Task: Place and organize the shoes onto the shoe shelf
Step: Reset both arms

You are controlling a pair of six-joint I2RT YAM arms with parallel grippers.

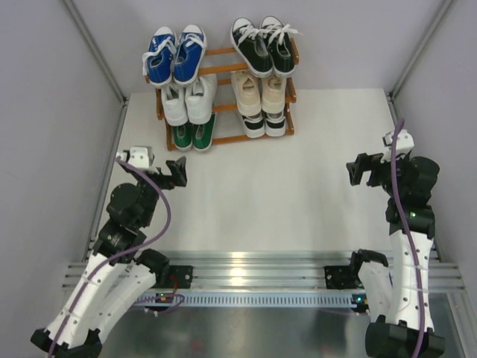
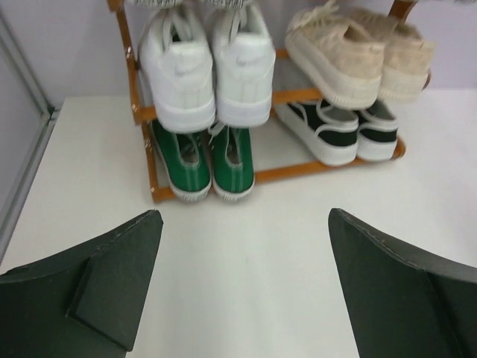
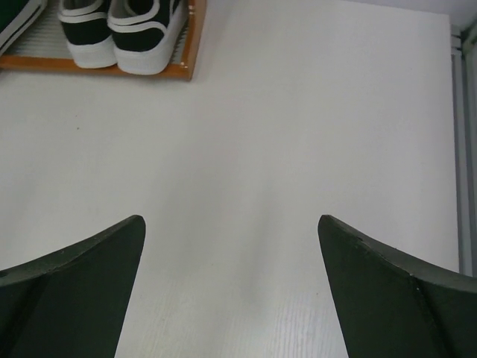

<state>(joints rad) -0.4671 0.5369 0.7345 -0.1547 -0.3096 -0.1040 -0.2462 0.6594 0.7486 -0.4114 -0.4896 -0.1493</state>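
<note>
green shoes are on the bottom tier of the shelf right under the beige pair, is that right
Almost. The green shoes are on the bottom tier of the shelf, but right under the plain white pair, not the beige pair, which sits over the black-and-white pair. The left wrist view shows it.

We see bright, even light with soft shadows. Glare streaks the metal rail [image 1: 246,261], and our wrist views look slightly soft.

Overhead camera looks down; both low wrist cameras share the shoe shelf [image 1: 220,68].
</note>
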